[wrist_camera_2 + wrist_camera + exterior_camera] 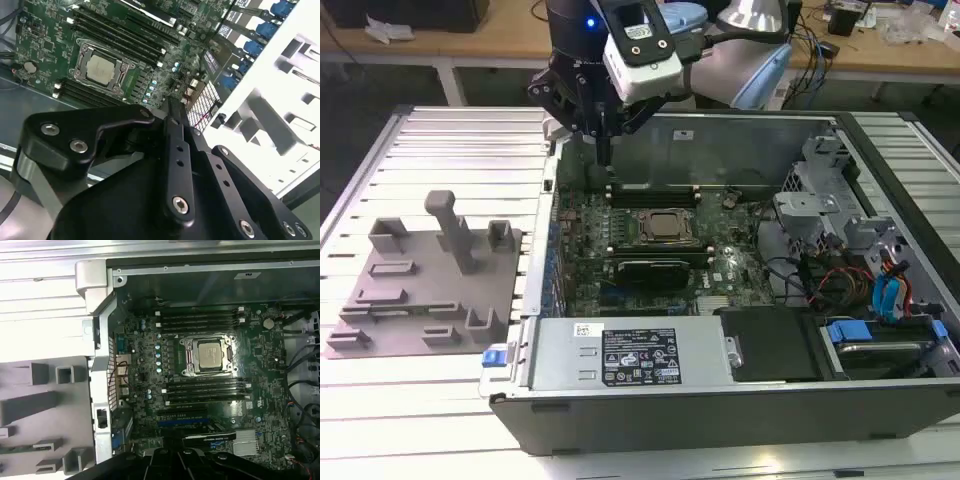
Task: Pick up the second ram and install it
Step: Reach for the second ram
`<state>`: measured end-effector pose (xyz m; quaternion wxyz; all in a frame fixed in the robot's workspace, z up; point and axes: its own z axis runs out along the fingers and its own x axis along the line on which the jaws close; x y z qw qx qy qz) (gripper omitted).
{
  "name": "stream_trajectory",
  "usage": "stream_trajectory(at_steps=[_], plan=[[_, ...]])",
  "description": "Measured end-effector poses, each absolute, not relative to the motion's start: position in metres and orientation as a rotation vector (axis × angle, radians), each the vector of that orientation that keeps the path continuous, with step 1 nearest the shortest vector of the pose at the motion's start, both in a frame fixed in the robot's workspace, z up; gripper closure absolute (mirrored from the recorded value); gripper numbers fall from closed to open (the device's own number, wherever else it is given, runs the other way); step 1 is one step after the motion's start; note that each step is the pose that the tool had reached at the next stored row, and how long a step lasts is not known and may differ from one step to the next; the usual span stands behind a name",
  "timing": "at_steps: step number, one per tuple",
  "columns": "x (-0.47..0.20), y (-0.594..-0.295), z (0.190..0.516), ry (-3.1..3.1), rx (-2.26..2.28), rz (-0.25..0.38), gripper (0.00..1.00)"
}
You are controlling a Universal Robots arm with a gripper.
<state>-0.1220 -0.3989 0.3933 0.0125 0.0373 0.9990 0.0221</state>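
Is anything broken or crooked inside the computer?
Nothing stands out. The motherboard lies flat in the open case, and the processor sits square in its socket. The cables are bunched at the exterior view's right. The grey tray lies flat beside the case. The gripper hangs above the board.

Exterior view: off the arm, high up, looking down across the table [450, 150] into the open computer case [720, 410].
First wrist view: well above the jaws, facing down on the motherboard [140, 390].
Second wrist view: close behind the jaws, tilted.
Shared by all: CPU socket [665, 228] [102, 67] [209, 356], grey tray [420, 290] [280, 115] [30, 405].
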Motion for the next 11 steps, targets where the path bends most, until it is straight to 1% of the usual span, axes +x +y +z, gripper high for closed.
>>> stream_trajectory(at_steps=[7,11], plan=[[-0.185,-0.399,0.393,3.113,0.117,0.069,0.92],[-0.202,-0.399,0.391,3.113,0.117,0.069,0.92]])
